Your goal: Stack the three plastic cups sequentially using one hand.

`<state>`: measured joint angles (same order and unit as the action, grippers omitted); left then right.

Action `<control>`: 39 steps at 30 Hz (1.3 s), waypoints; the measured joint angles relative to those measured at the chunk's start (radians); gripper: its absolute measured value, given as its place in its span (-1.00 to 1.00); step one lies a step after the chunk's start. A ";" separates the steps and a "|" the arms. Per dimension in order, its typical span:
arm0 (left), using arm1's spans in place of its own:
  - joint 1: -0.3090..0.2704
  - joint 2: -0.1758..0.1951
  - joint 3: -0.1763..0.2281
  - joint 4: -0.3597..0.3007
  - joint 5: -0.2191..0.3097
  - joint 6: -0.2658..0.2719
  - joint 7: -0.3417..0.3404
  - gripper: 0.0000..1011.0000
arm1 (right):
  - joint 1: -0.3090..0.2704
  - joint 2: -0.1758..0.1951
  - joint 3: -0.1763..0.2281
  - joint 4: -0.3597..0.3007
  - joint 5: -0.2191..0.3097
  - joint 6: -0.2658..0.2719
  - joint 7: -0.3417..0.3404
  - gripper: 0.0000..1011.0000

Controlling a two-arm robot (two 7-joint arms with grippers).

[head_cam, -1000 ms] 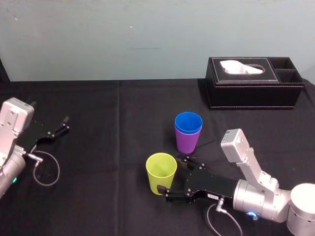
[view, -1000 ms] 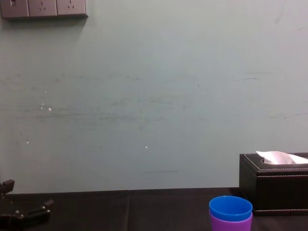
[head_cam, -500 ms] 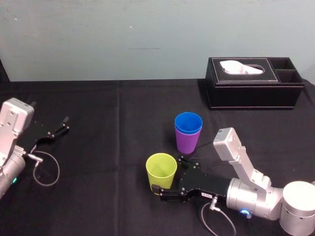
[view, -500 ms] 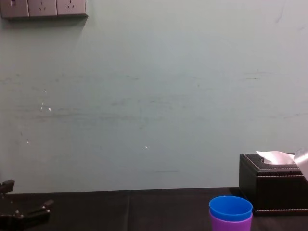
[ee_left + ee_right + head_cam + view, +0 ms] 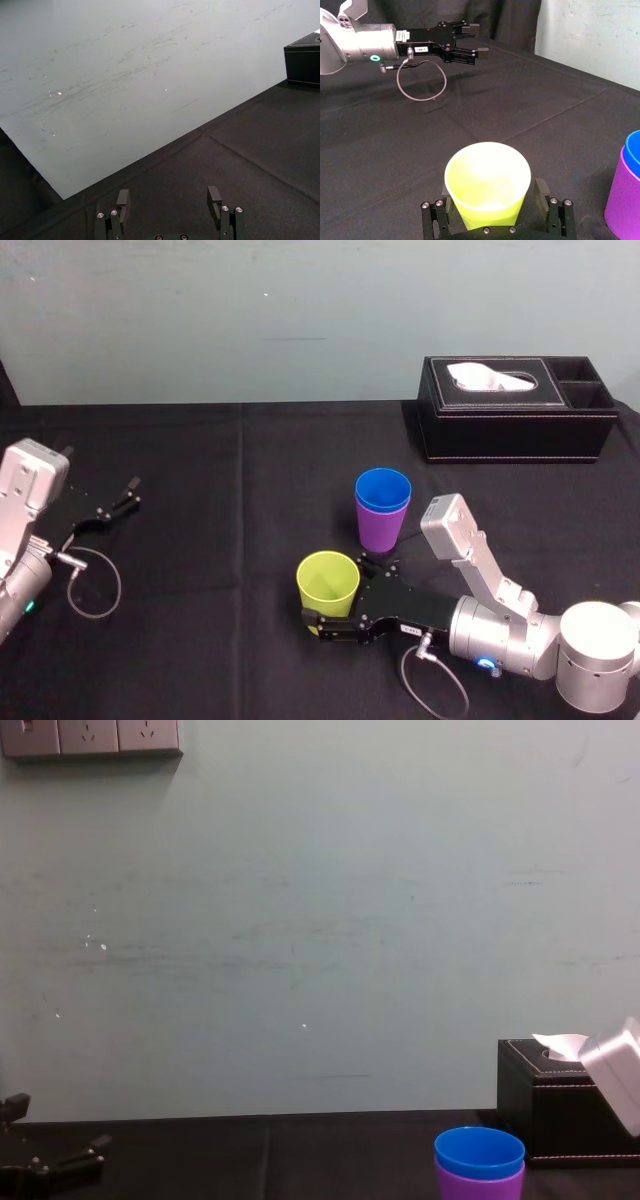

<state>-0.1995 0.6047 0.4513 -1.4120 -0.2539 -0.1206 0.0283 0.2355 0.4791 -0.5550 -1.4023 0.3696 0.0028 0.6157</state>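
The yellow-green cup [image 5: 328, 583] stands upright on the black cloth near the front middle. My right gripper [image 5: 340, 594] is open and lies low, one finger on each side of this cup [image 5: 487, 182]; the fingers [image 5: 540, 192] flank its lower wall with small gaps. Just behind it to the right, the blue cup [image 5: 383, 489] sits nested inside the purple cup [image 5: 380, 529], both upright; the chest view shows the blue cup [image 5: 479, 1152] and the purple cup's rim [image 5: 480, 1187]. My left gripper [image 5: 124, 496] rests open and empty at the far left [image 5: 169, 197].
A black tissue box [image 5: 515, 410] with a white tissue stands at the back right by the wall. A grey cable loop [image 5: 95, 585] lies beside the left arm. Bare black cloth [image 5: 220, 490] stretches between the left arm and the cups.
My right arm has slid leftward, bringing its fingers farther around the yellow-green cup. The cups and the left arm have stayed put.
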 joint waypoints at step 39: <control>0.000 0.000 0.000 0.000 0.000 0.000 0.000 1.00 | -0.007 0.006 0.002 -0.015 -0.002 -0.001 -0.006 0.43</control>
<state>-0.1995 0.6047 0.4514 -1.4120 -0.2539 -0.1205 0.0283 0.2281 0.4853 -0.5529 -1.4174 0.3674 0.0014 0.6101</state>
